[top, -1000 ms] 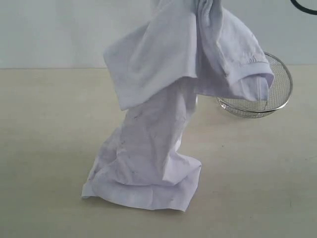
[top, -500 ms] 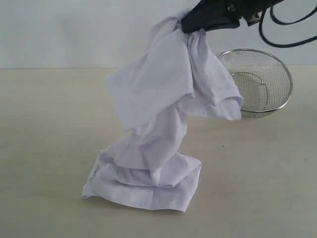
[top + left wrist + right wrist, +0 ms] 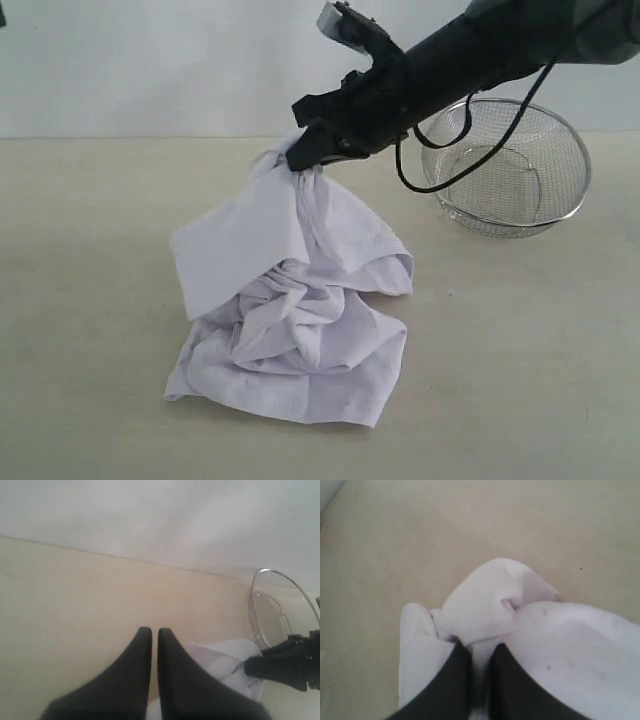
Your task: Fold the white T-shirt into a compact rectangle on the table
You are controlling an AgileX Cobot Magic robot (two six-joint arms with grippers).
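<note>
T-shirt (image 3: 290,320) heaps upright, peak pinched by right gripper (image 3: 300,158); left gripper (image 3: 150,632) closed, empty.

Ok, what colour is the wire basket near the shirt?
The basket is silvery metal mesh with a shiny rim, clearest in the exterior view.

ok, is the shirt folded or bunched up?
Bunched. The white T-shirt lies in a crumpled heap on the table, top pinched by the right claw.

Round wire-mesh basket (image 3: 560,150), upright at the far right, shiny metal rim, plain pale wall (image 3: 150,60) behind
</note>
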